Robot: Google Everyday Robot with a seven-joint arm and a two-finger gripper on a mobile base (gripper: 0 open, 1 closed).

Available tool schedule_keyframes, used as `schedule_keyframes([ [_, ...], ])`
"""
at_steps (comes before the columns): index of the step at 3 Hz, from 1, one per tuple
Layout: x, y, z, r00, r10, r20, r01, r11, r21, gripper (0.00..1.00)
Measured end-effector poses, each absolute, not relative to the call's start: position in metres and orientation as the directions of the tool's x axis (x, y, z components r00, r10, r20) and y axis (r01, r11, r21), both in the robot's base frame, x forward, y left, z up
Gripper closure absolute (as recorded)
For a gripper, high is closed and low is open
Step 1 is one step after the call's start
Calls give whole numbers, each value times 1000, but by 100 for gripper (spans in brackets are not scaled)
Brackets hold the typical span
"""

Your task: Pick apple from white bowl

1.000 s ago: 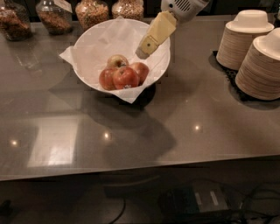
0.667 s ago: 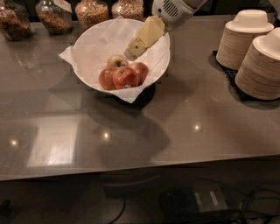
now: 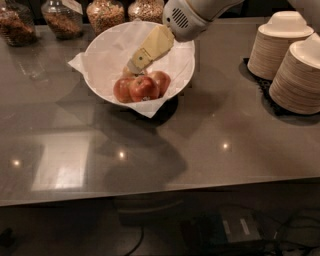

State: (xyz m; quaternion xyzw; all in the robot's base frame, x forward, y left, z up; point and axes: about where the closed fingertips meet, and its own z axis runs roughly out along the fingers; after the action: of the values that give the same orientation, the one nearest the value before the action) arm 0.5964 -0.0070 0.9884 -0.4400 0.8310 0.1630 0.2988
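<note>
The white bowl [image 3: 107, 50], lined with crumpled white paper, stands at the back of the grey counter. The red-orange apple [image 3: 143, 88] with a small pale sticker lies at the bowl's front, between two darker red apples [image 3: 122, 90] [image 3: 161, 80]. A paler apple sits behind them, mostly hidden by the gripper. My gripper [image 3: 134, 66] reaches down into the bowl from the upper right. Its yellowish fingers [image 3: 150, 47] point down-left, with the tip just above and behind the apples.
Glass jars of grains and nuts [image 3: 104, 11] line the counter's back edge. Two tall stacks of tan paper bowls [image 3: 277, 45] [image 3: 302, 75] stand on a dark mat at the right. Cables lie on the floor below the counter's front edge.
The gripper has moved left and down, deeper into the bowl, from over the right rim to just above the back apple. The apples have not moved.
</note>
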Motion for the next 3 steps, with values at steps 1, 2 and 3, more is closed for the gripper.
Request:
schedule_keyframes([
  [1, 594, -6, 971, -458, -625, -633, -819, 574, 26, 0],
  [2, 590, -1, 949, -490, -606, -626, -805, 591, 58, 13],
  [3, 588, 4, 933, -513, -591, -622, -792, 606, 77, 27],
])
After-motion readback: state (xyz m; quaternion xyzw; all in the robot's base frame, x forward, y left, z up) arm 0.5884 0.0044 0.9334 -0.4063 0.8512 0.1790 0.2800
